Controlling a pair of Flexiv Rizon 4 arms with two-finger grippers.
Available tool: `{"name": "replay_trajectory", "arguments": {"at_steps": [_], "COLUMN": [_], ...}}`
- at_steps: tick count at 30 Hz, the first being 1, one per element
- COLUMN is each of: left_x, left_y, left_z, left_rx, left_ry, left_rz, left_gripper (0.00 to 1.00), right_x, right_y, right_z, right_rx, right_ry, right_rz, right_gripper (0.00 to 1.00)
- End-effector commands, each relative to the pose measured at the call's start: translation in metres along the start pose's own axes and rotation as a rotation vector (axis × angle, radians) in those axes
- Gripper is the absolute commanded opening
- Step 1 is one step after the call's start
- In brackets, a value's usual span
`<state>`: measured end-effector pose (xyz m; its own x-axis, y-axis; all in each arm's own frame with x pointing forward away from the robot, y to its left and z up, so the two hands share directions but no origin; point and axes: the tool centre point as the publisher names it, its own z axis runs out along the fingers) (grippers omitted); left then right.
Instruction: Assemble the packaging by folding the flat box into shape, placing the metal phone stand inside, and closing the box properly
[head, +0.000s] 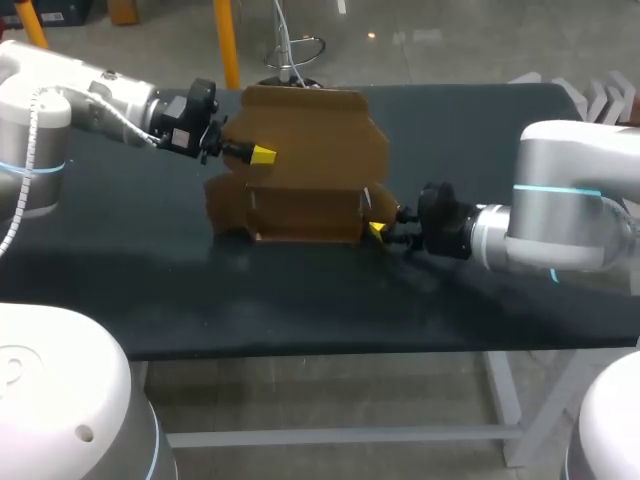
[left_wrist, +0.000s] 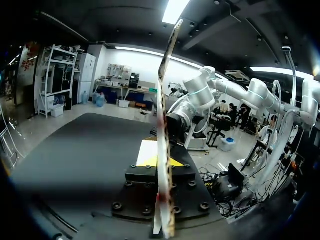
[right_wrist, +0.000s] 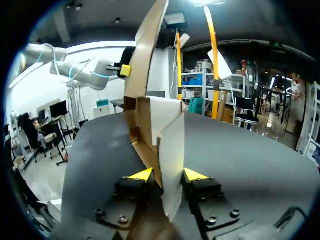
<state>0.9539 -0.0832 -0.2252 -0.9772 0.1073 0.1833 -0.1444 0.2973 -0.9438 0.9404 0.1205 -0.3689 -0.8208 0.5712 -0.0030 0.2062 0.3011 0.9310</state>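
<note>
A brown cardboard box (head: 310, 150), partly folded, stands upright in the middle of the dark table. My left gripper (head: 262, 153) is at the box's upper left panel. In the left wrist view that panel (left_wrist: 165, 100) runs edge-on between the fingers, and the gripper (left_wrist: 161, 162) is shut on it. My right gripper (head: 377, 229) sits low at the box's front right corner. In the right wrist view a side flap (right_wrist: 172, 150) stands between its spread fingers, and the gripper (right_wrist: 168, 175) is open. No metal phone stand shows in any view.
The dark tabletop (head: 120, 260) stretches bare to the left, right and front of the box. Its front edge (head: 330, 350) runs across below both grippers. Both arms come in low over the table from the sides.
</note>
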Motion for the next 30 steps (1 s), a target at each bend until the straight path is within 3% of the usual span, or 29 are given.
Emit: {"name": "replay_trajectory", "arguments": {"at_steps": [1, 16, 23, 30], "left_x": [0.0, 0.0, 0.0, 0.0], "left_y": [0.002, 0.002, 0.002, 0.002], "left_z": [0.001, 0.001, 0.001, 0.001], "left_rx": [-0.002, -0.002, -0.002, -0.002], "left_ry": [0.002, 0.002, 0.002, 0.002], "left_rz": [-0.001, -0.001, -0.001, -0.001], "left_gripper": [0.0, 0.0, 0.0, 0.0], "right_x": [0.009, 0.028, 0.035, 0.039], "right_y": [0.001, 0.011, 0.012, 0.012], "right_z": [0.009, 0.02, 0.021, 0.015], "right_rx": [0.005, 0.007, 0.007, 0.008], "right_ry": [-0.016, -0.009, -0.011, -0.032], "right_rz": [-0.001, -0.001, 0.006, 0.007], "right_gripper": [0.44, 0.5, 0.82, 0.84]}}
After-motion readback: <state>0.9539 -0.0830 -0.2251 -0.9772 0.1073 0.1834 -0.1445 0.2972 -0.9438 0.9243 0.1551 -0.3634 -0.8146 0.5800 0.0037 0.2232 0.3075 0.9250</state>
